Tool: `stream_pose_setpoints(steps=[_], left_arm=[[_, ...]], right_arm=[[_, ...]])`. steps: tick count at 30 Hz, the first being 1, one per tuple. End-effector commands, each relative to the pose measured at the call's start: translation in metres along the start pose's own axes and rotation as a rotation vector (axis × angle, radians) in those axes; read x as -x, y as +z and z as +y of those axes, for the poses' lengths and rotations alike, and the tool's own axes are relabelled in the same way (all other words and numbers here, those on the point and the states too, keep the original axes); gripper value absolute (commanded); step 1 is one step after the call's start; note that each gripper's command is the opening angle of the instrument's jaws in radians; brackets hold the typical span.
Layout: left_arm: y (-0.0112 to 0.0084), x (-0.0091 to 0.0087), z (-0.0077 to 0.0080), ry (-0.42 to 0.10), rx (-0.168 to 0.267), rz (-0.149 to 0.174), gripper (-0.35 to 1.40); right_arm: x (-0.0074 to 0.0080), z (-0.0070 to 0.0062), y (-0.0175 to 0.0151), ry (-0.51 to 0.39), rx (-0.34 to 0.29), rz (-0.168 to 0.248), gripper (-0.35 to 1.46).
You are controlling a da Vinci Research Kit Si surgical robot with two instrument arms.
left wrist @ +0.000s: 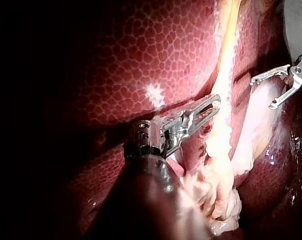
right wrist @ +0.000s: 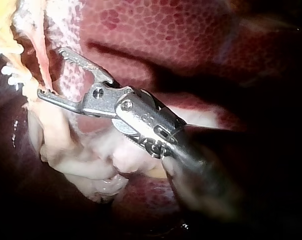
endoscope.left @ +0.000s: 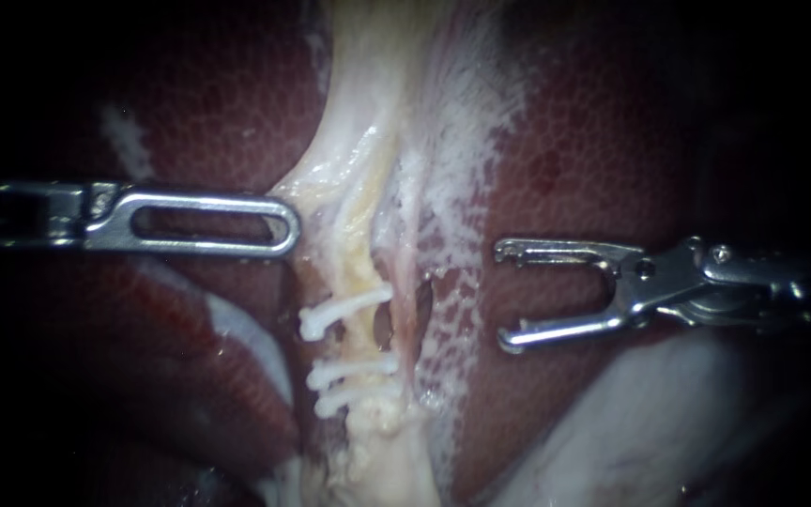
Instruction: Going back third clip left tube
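Jaws of the left instrument (endoscope.left: 288, 225) are closed on the edge of the pale tissue and pull it toward 9 o'clock; in the endoscope view it reaches in from 9 o'clock, its slotted tip at the edge of the pale band of tissue (endoscope.left: 359, 141) that runs from 12 to 6 o'clock over the dark red liver (endoscope.left: 227, 94). At the centre the yellowish left tube (endoscope.left: 360, 268) runs down that band, with a small hole (endoscope.left: 383, 324) between it and a thinner pink tube (endoscope.left: 407, 272) on its 3 o'clock side. Three white clips (endoscope.left: 349, 369) cross the left tube, toward 6 o'clock from the left instrument's tip: one higher, two close together below it, their ends sticking out toward 9 o'clock. At 3 o'clock the right instrument (endoscope.left: 501, 296) holds its jaws wide apart and empty, tips pointing at the tubes but short of them, about level with the highest clip.
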Motion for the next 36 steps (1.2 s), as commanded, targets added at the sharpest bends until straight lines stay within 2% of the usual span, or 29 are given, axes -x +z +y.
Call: stream_pose_setpoints(steps=[1,8,13,21,26,36], left_arm=[[0.0000,0.0000,0.0000,0.000,-0.001,0.001,-0.35],[0.0002,0.0000,0.0002,0.000,0.000,0.000,-0.35],[0.0008,-0.0003,0.0011,0.004,0.001,-0.001,-0.35],[0.0030,-0.0013,0.0024,0.001,0.005,-0.011,-0.35],[0.0039,-0.0014,0.0030,-0.003,0.004,-0.003,-0.35],[0.0043,-0.0013,0.0030,-0.009,0.003,-0.002,-0.35]], right_arm=[[-0.0001,-0.0001,0.0000,0.003,0.000,0.000,0.60],[-0.0001,-0.0003,0.0000,0.003,0.001,0.000,0.60],[-0.0001,-0.0003,-0.0001,0.003,0.001,0.000,0.60],[-0.0001,-0.0003,-0.0001,0.003,0.002,0.000,0.60],[-0.0001,-0.0003,-0.0001,0.003,0.002,0.000,0.60],[-0.0001,-0.0004,0.0000,0.003,0.002,0.000,0.60]])
